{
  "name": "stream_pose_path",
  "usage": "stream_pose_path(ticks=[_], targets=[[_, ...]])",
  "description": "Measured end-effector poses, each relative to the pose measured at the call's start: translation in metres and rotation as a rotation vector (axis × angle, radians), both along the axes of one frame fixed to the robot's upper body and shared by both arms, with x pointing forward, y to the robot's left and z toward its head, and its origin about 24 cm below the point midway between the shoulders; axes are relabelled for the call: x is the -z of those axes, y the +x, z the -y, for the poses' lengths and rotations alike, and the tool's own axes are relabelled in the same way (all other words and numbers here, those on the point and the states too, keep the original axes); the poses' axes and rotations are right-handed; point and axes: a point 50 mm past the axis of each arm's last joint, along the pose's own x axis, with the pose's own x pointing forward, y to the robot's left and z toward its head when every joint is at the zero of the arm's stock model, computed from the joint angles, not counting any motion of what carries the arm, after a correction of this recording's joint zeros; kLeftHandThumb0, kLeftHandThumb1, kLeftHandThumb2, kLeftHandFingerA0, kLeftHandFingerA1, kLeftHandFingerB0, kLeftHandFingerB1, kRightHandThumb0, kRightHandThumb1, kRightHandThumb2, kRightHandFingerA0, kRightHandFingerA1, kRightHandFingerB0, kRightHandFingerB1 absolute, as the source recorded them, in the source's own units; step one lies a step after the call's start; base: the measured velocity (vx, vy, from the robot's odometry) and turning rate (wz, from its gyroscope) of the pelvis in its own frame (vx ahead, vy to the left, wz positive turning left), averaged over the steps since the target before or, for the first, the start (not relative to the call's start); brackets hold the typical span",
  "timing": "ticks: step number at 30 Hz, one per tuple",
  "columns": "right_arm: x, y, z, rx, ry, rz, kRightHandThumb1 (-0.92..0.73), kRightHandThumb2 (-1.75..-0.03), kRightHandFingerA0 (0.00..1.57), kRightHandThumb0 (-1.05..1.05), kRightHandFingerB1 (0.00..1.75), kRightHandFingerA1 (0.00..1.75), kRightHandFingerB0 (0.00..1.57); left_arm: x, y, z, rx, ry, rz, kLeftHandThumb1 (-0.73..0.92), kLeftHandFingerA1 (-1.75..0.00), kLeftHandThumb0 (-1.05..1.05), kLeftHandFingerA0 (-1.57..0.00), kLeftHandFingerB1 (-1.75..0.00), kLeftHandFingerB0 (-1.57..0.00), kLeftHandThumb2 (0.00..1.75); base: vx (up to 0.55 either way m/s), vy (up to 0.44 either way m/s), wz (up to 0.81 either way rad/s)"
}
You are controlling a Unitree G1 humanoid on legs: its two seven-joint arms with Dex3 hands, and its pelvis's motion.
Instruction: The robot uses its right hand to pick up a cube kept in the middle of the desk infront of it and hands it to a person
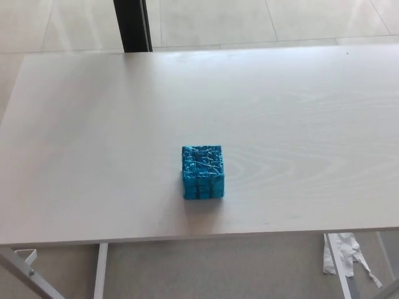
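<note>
Neither hand shows in the head view, so the state of their fingers cannot be told; nothing holds the cube yet. The step in hand appears to be the reach. To do it well, the right hand should probably come in from the desk's right edge with thumb and fingers spread wider than the cube, lower until they straddle two opposite side faces, and close squarely on flat faces, not on corners. Since the cube sits slightly turned against the near edge, the wrist may need a small twist to match. A slow closing would likely keep it from sliding on the smooth top.

The cube rests on the desk, roughly midway between the left and right edges and closer to the near edge than the far one, with bare surface on every side. It is bright blue, with a rough, ridged texture and thin pale strands across its top face. It stands flat and casts a faint shadow toward the near edge. No person is in view.
</note>
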Motion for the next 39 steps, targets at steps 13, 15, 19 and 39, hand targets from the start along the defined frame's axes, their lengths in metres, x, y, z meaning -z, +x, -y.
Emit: stream_pose_path(ticks=[13, 15, 19, 39], targets=[[-0.025, 0.0, 0.031, 0.139, -0.056, 0.131, -0.45, -0.79, 0.58, -0.49, 0.51, 0.63, 0.38, -0.087, -0.015, -0.183, -0.303, 0.425, 0.049, 0.67, -0.55, -0.52, -0.58, -0.42, -0.55, 0.6, 0.0, 0.0, 0.0], [-0.032, -0.005, 0.039, 0.159, -0.075, 0.133, -0.45, -0.81, 0.57, -0.51, 0.51, 0.63, 0.39, -0.108, -0.02, -0.205, -0.371, 0.472, 0.074, 0.72, -0.54, -0.51, -0.59, -0.41, -0.53, 0.62, 0.0, 0.0, 0.0], [-0.037, -0.01, 0.045, 0.174, -0.088, 0.131, -0.45, -0.8, 0.58, -0.49, 0.51, 0.65, 0.38, -0.125, -0.022, -0.222, -0.427, 0.502, 0.099, 0.74, -0.52, -0.48, -0.55, -0.43, -0.52, 0.62, 0.0, 0.0, 0.0], [-0.061, -0.002, 0.065, 0.433, -0.149, 0.444, -0.54, -0.57, 0.85, -0.53, 0.4, 1.04, 0.47, -0.13, -0.027, -0.227, -0.772, 0.386, 0.336, 0.59, -0.77, -0.59, -0.9, -0.46, -0.62, 0.58, 0.0, 0.0, 0.0]])
